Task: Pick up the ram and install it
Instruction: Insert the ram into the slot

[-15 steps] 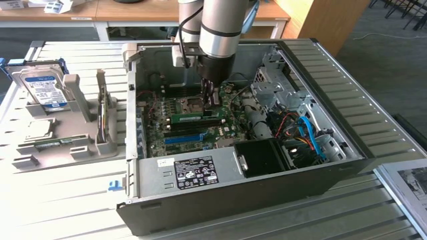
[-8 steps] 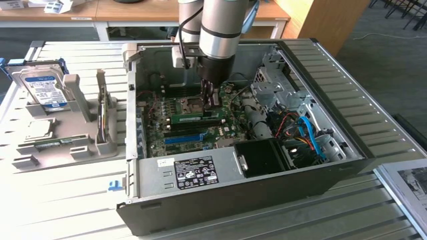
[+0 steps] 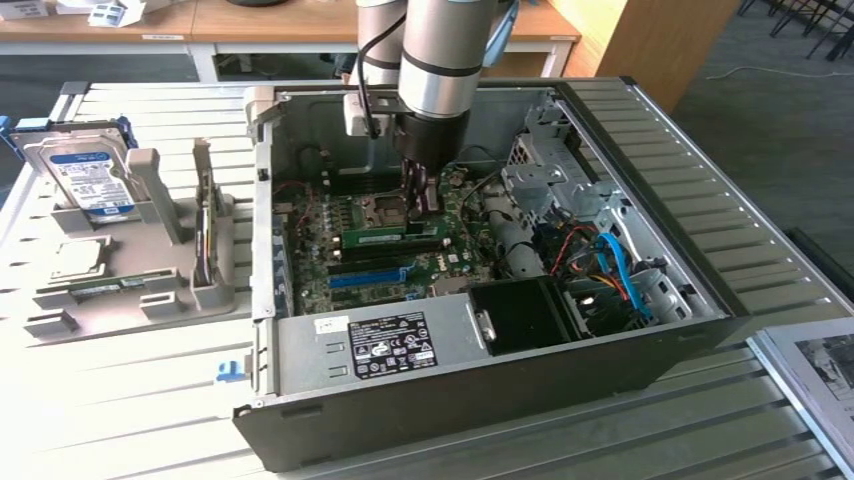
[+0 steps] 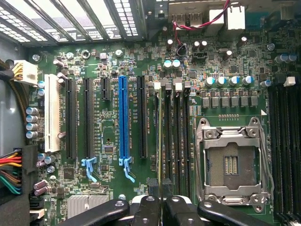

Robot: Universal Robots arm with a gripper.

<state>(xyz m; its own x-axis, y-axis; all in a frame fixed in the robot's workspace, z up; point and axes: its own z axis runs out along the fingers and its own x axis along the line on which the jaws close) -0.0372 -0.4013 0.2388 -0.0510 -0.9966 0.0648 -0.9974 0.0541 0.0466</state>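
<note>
The ram is a thin green stick standing on edge in a memory slot of the motherboard, inside the open computer case. My gripper reaches straight down into the case at the stick's end on the exterior view's right. In the wrist view the ram shows edge-on as a thin line running away from my gripper. The black fingertips are drawn close together on either side of that line.
An empty processor socket lies beside the memory slots, and a blue expansion slot on the other side. On the exterior view's left, a grey holder carries a hard drive and a square silver processor. The power supply fills the case's near side.
</note>
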